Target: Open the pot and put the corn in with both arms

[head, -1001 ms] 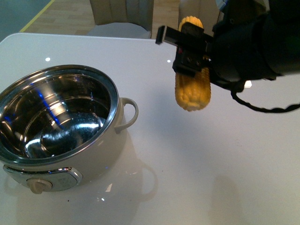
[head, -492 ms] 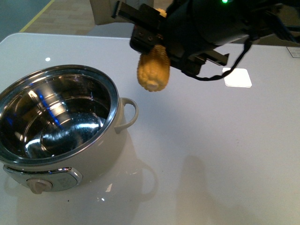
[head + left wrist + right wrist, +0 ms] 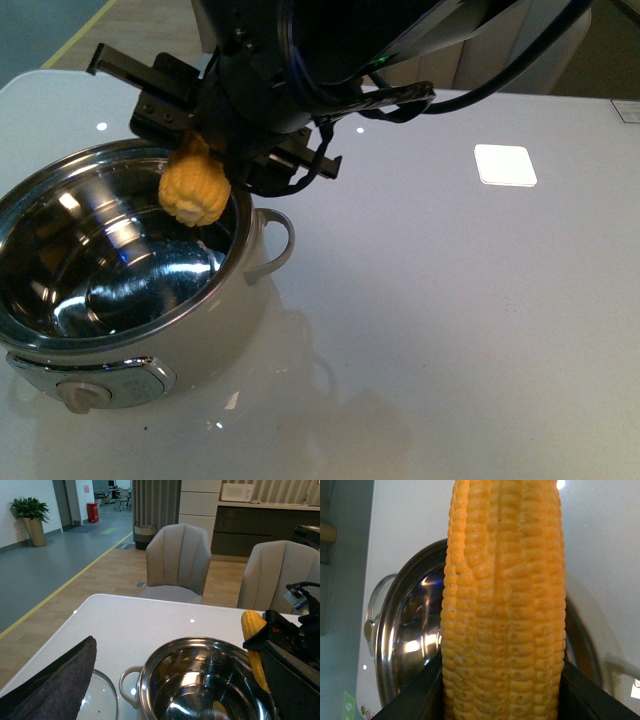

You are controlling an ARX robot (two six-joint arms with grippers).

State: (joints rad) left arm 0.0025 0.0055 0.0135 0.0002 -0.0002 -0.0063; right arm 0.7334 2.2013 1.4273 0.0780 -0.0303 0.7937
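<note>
Pot sits open on the white table, steel inside bare and shiny, lid off. Dial knob faces the camera on the near side; one loop handle sticks out on the pot's right side in the front view.

Right gripper is clamped on the corn — cob hangs roughly upright, lower end over the pot's far rim area, above the bowl, not touching the steel. Right arm reaches in from above and behind the pot, black housing and cables filling the upper part of the front view.

Right wrist view: corn fills the frame, kernel rows running lengthwise, black jaws pressed on both sides at its base, pot rim below and behind it.

Left wrist view: pot seen from the other side, second handle toward the camera, corn upright at the pot's edge held in the black gripper. Glass lid lies flat on the table just beside the pot's handle side, partly covered by a dark grey felt-like pad — apparently part of the left claw, which is open. Two grey chairs stand beyond the table's far edge.
</note>
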